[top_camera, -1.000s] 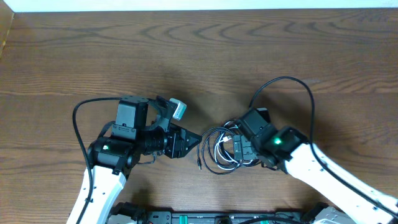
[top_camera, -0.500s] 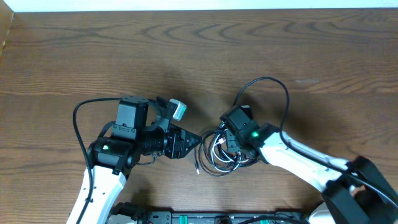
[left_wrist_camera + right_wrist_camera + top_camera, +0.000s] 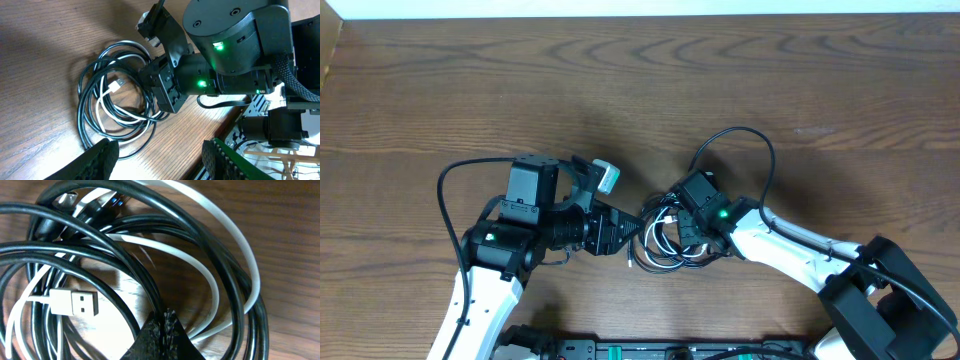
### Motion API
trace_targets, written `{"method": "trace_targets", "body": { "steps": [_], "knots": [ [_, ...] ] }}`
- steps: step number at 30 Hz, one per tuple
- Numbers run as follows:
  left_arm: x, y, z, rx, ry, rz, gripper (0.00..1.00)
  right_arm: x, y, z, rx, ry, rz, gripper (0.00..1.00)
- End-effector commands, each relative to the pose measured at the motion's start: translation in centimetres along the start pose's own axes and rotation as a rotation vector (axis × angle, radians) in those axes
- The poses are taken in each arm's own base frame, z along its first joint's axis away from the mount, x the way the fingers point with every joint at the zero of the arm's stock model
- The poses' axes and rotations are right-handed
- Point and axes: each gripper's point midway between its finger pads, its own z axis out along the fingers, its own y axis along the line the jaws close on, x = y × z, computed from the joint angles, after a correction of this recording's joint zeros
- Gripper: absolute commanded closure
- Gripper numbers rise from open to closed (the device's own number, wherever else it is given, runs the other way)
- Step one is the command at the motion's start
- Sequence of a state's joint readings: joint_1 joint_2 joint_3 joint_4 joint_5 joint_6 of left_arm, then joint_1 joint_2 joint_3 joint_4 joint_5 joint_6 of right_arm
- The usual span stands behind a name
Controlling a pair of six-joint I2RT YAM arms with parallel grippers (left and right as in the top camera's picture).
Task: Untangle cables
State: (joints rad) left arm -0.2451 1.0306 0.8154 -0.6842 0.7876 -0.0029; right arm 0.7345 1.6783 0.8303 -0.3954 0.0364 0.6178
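right gripper point(image 3: 165, 324) sits shut at the black cable point(image 3: 257, 325), likely to tug it free of the white cable point(image 3: 245, 245); left gripper point(image 3: 160, 150) hovers open beside.

I see a brown wood-grain counter point(image 3: 770, 80); a tangled coil of black and white cables point(image 3: 658, 248) lies on it.

light: even, soft | glare: pale sheen on table point(image 3: 45, 75), left wrist view | focus: right wrist close-up slightly soft
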Motion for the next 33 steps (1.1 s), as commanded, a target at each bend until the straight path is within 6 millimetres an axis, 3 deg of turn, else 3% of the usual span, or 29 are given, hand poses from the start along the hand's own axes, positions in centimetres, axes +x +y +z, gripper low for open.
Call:
{"method": "trace_targets", "body": {
  "steps": [1, 4, 7, 10, 14, 18, 22, 26, 29, 33],
  "knots": [
    [0.4, -0.2, 0.1, 0.014, 0.01, -0.001, 0.41, -1.4, 2.0, -1.3, -0.071, -0.03, -0.036, 0.99],
    [0.4, -0.2, 0.1, 0.014, 0.011, 0.002, 0.41, -4.2, 3.8, -4.6, -0.137, -0.135, -0.086, 0.99],
    [0.4, -0.2, 0.1, 0.014, 0.013, 0.0, 0.41, -7.7, 5.5, -10.1, -0.207, -0.3, -0.148, 0.99],
    [0.5, -0.2, 0.1, 0.014, 0.014, -0.001, 0.41, -10.8, 5.8, -16.6, -0.238, -0.489, -0.159, 0.99],
    [0.5, -0.3, 0.2, 0.017, 0.017, 0.002, 0.41, -12.5, 4.9, -24.0, -0.265, -0.689, -0.144, 0.99],
    [1.1, -2.7, 0.9, 0.101, 0.048, 0.105, 0.41, -11.8, 4.3, -29.6, -0.33, -0.812, -0.128, 0.99],
    [1.6, -5.1, 2.2, 0.15, 0.073, 0.232, 0.41, -10.8, 3.5, -33.5, -0.383, -0.896, -0.119, 0.99],
    [1.6, -5.3, 3.6, 0.073, 0.073, 0.327, 0.41, -9.5, 2.4, -37.1, -0.427, -0.981, -0.108, 0.99],
    [1.1, -5.1, 4.3, 0.015, 0.056, 0.345, 0.41, -8.5, 1.3, -38.7, -0.428, -1.021, -0.091, 0.99],
    [0.3, -5.6, 4.7, 0.023, 0.023, 0.371, 0.39, -7.4, 0.3, -39.2, -0.421, -1.021, -0.088, 0.99]
  ]
}}
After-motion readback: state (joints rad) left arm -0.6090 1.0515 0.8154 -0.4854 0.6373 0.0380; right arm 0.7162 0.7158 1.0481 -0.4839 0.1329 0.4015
